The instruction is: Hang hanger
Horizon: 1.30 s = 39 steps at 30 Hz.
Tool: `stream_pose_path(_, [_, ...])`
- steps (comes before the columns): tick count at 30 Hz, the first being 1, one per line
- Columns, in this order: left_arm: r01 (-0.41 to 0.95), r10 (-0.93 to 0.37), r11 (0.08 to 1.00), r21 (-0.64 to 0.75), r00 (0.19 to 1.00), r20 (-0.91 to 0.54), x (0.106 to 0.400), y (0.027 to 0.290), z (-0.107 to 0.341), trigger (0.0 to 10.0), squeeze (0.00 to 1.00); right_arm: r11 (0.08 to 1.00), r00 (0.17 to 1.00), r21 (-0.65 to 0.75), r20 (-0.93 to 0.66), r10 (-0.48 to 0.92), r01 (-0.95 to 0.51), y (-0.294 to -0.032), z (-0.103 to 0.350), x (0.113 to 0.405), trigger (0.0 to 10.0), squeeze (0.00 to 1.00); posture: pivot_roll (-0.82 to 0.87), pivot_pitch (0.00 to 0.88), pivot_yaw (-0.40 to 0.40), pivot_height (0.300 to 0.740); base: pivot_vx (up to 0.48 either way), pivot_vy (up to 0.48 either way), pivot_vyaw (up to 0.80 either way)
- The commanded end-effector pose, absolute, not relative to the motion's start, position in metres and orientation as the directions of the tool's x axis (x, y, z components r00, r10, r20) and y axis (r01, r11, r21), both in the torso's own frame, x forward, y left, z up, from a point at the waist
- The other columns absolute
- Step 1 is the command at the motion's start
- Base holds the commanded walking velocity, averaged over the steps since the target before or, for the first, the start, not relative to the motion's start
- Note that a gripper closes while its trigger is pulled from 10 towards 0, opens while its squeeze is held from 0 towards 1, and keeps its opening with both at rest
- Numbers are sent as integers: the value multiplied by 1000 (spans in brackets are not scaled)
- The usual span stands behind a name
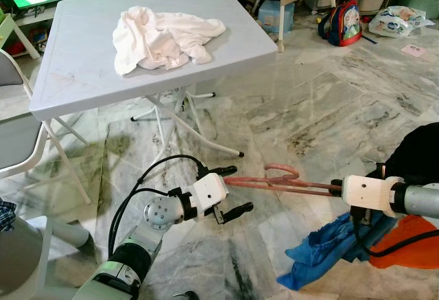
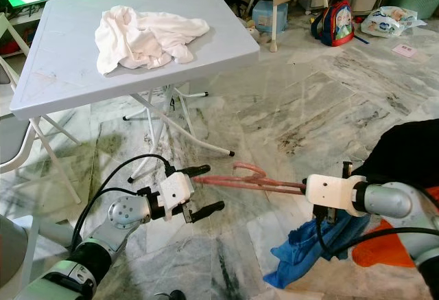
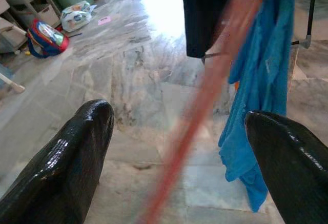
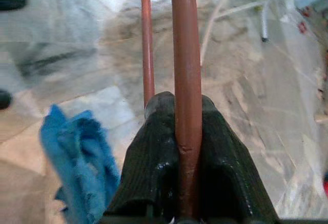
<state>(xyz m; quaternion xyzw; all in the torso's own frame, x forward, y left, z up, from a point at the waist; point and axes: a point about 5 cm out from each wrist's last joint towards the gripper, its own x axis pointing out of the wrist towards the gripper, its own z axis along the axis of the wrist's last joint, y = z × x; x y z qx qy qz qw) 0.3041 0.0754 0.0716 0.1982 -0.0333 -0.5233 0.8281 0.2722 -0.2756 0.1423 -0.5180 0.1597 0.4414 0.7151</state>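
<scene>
Right gripper [image 4: 187, 131]: fingers clamped on one end of reddish hanger [image 1: 281, 180], held level above marble floor [image 1: 309, 108]. Left gripper [image 1: 233, 190], spread wide, straddles the far end at nine o'clock without contact. Hanger judged light, rigid, smooth and liable to swivel; best taken on the straight bar.

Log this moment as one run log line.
right gripper: shut on hanger | left gripper: open, straddling hanger's far end | blue cloth: draped under right gripper | hanger not yet hung
</scene>
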Motion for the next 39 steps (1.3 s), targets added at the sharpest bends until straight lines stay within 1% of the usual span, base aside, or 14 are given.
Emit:
stream_pose_path(1, [863,-879,363,351,442,-176,305,79,70,10000,0,46,544,-603,-681,490,-797,-275,152,270,10000,0,-195,140,81,740,0,0,0])
stream_pose_path(10, [916,-900,277,291,353,-256,296,78,57,10000,0,21,514,-592,-682,520,-806,-272,165,266,10000,0,-203,145,88,740,0,0,0])
stream_pose_path(11, [922,-904,267,281,341,-257,295,77,56,4510,0,20,510,-589,-683,523,-808,-271,165,266,10000,0,-202,144,89,740,0,0,0])
stream_pose_path(12, [922,-904,267,281,341,-257,295,77,56,4510,0,20,510,-589,-683,523,-808,-271,165,266,10000,0,-202,144,89,740,0,0,0])
stream_pose_path(13, [931,-912,251,264,319,-259,294,74,55,784,0,19,508,-591,-677,532,-807,-267,164,266,10000,0,-203,145,89,740,0,0,0])
stream_pose_path(14, [931,-912,251,264,319,-259,294,74,55,784,0,19,508,-591,-677,532,-807,-267,164,266,10000,0,-203,145,89,740,0,0,0])
stream_pose_path(15, [936,-916,239,259,306,-261,293,72,55,0,0,17,501,-588,-673,545,-809,-264,164,266,10000,0,-206,145,89,740,0,0,0])
stream_pose_path(21, [935,-918,224,273,297,-263,297,69,60,0,0,3,470,-568,-678,565,-823,-259,166,261,10000,0,-214,146,88,740,0,0,0])
stream_pose_path(22, [936,-919,218,276,293,-265,298,69,61,1882,0,-3,460,-560,-684,566,-829,-259,167,260,10000,0,-216,146,88,740,0,0,0])
stream_pose_path(23, [937,-919,215,277,290,-267,299,69,61,2314,0,-7,453,-554,-689,566,-833,-260,167,259,10000,0,-217,146,89,740,0,0,0])
stream_pose_path(28, [940,-919,194,279,274,-283,299,70,62,1412,0,-9,441,-542,-693,570,-840,-259,169,257,10000,0,-219,145,88,740,0,0,0])
stream_pose_path(29, [941,-919,190,280,272,-287,300,71,62,157,0,-14,437,-539,-697,568,-842,-260,169,257,10000,0,-219,145,88,740,0,0,0])
stream_pose_path(30, [942,-919,190,278,270,-289,300,71,62,0,0,-15,438,-541,-697,567,-841,-260,169,257,10000,0,-220,145,89,740,0,0,0])
stream_pose_path(39, [949,-922,169,266,247,-298,301,70,63,0,0,-10,446,-553,-682,580,-833,-254,168,259,10000,0,-219,148,86,740,0,0,0])
